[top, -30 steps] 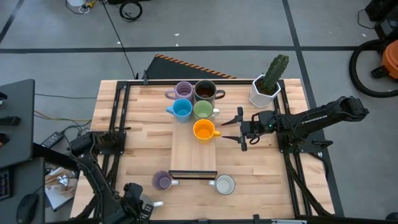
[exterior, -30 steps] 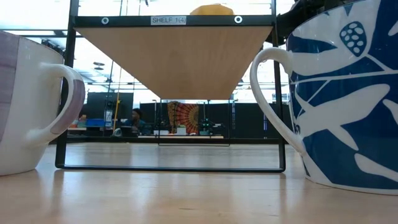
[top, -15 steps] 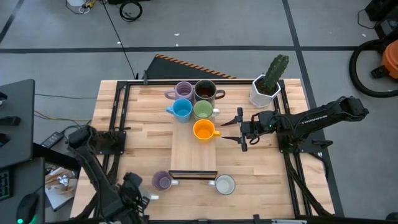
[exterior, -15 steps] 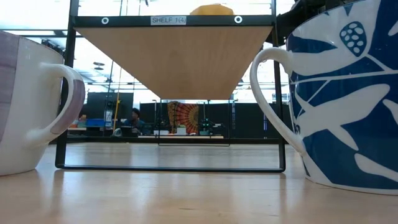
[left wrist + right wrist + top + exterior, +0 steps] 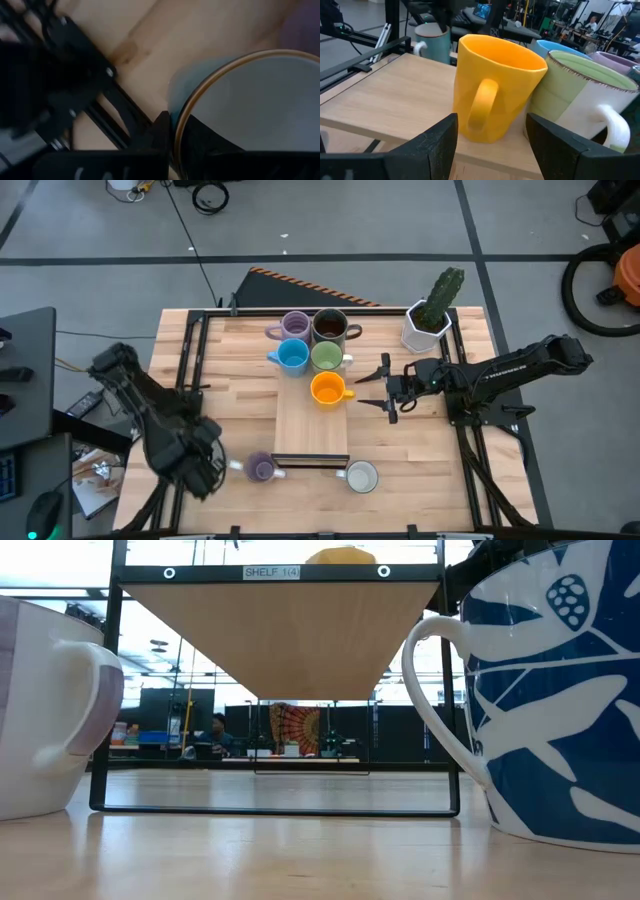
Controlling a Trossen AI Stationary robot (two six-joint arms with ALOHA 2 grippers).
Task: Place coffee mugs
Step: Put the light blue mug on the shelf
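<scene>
High view: left gripper point(image 5: 232, 467) clenched on gold-edged mug point(image 5: 261, 470) rim beside purple mug, right gripper point(image 5: 372, 389) released beside orange mug point(image 5: 327, 389); rigid, glazed, breakable, best gripped by rim.

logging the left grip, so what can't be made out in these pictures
High view: how the left gripper holds the gold-edged mug; its own wrist covers the contact.
Left wrist view: that mug is blurred and cut off by the edge; its outside is hidden.
Low view: the shelf board hides the mugs above, except the orange mug's top; the blue-patterned mug is cut off at the right edge.
Right gripper, open beside the orange mug, shows plainly.
</scene>
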